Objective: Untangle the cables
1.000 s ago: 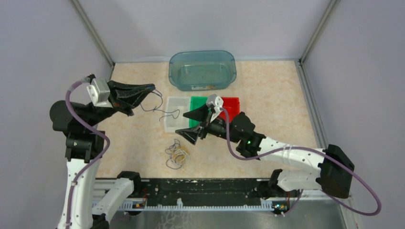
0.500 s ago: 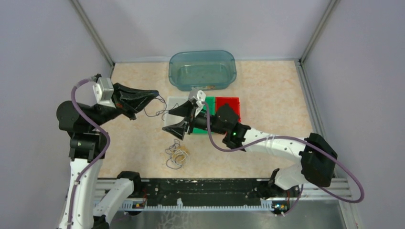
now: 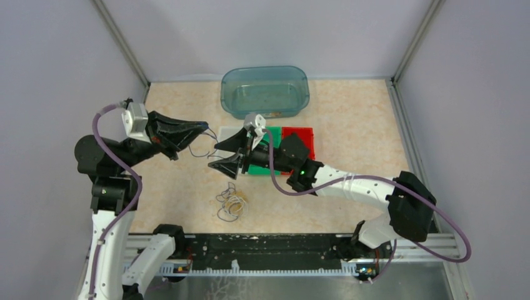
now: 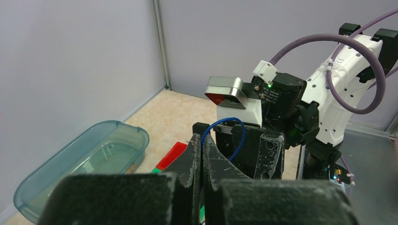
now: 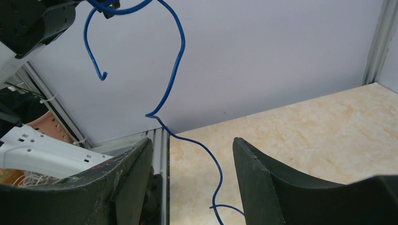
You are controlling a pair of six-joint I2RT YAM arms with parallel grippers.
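Observation:
My left gripper (image 3: 203, 127) is shut on a thin blue cable (image 3: 200, 150) and holds it above the table. In the left wrist view the cable (image 4: 243, 136) loops out from between the closed jaws of that gripper (image 4: 202, 138). My right gripper (image 3: 215, 156) is open and reaches in from the right. The dangling blue cable (image 5: 182, 42) hangs down between its two fingers (image 5: 192, 139) without touching either. A tangle of the other cables (image 3: 232, 203), yellow-orange, white and dark, lies on the table below both grippers.
A teal plastic bin (image 3: 265, 92) stands at the back. A row of small trays, with a green one (image 3: 273, 133) and a red one (image 3: 297, 134) showing, lies under the right arm. Purple arm cables loop beside both arms. Walls close in on both sides.
The right arm has swung left to the hanging blue cable, which now sits between its fingers, and its jaws have narrowed. The left gripper shifted slightly right, still holding the cable.

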